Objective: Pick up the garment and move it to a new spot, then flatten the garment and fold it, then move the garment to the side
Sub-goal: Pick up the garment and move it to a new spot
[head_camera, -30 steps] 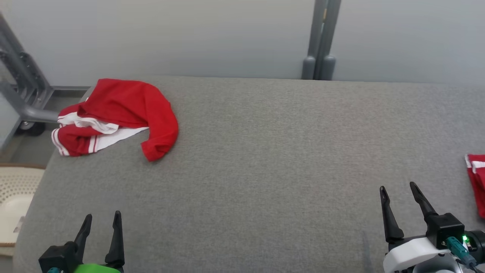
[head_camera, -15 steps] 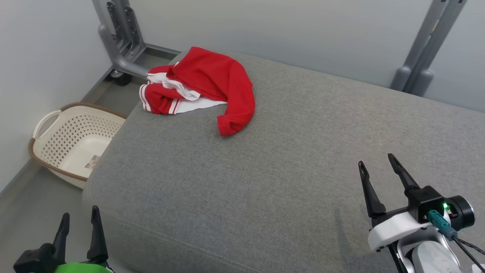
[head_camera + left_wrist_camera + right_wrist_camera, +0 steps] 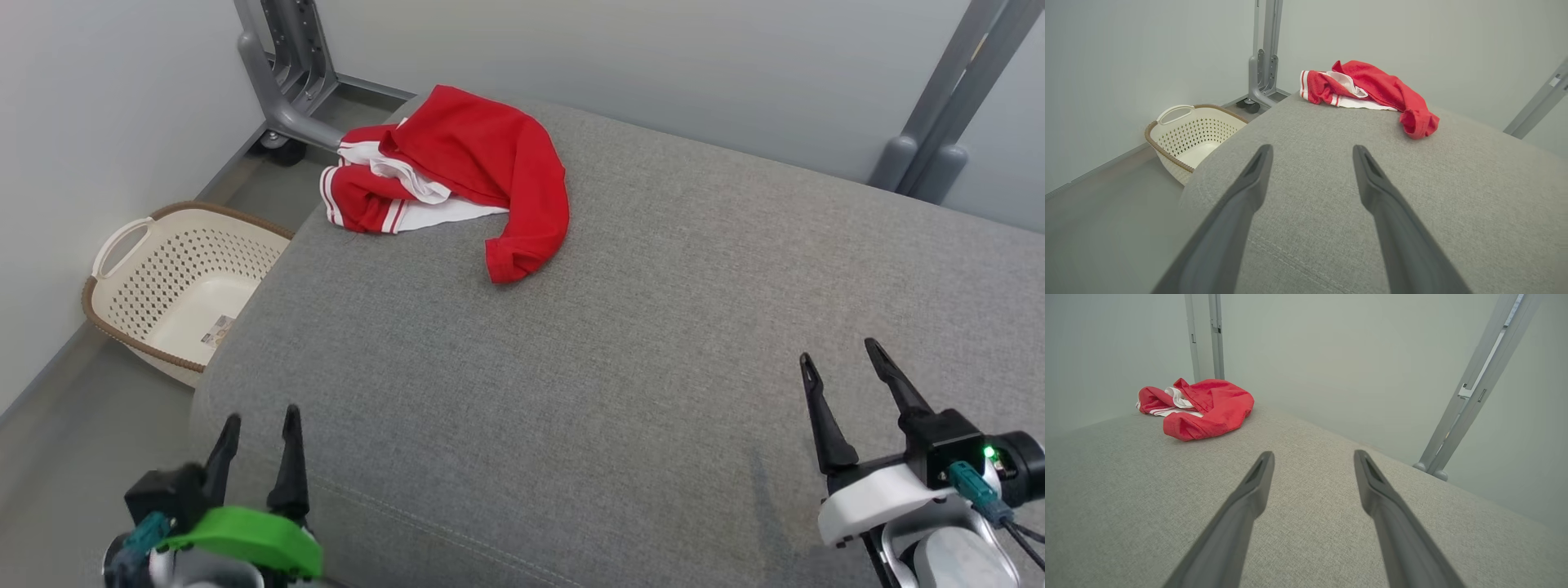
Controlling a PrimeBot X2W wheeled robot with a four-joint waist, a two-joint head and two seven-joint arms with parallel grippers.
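At 11 o'clock, on the far left corner of the pad (image 3: 571, 367): garment (image 3: 482, 155), red, white trim, crumpled. My left gripper (image 3: 261, 413) at 7 o'clock, fingers spread, empty. My right gripper (image 3: 839, 349) at 5 o'clock, spread, empty. Both well apart from garment. Basket (image 3: 171, 286) at 9 o'clock, on floor beside pad.

Garment (image 3: 482, 163) on cushion (image 3: 588, 376), bunched at far left corner, one part trailing toward centre. Basket (image 3: 163, 269) on floor (image 3: 73, 457), left of cushion, near wall (image 3: 106, 106). Stand leg (image 3: 282, 90) behind garment, off far left corner. Post (image 3: 939, 122) behind cushion, far right. Left claw (image 3: 261, 416) over near left edge, right claw (image 3: 839, 352) over near right. Both well apart from garment.
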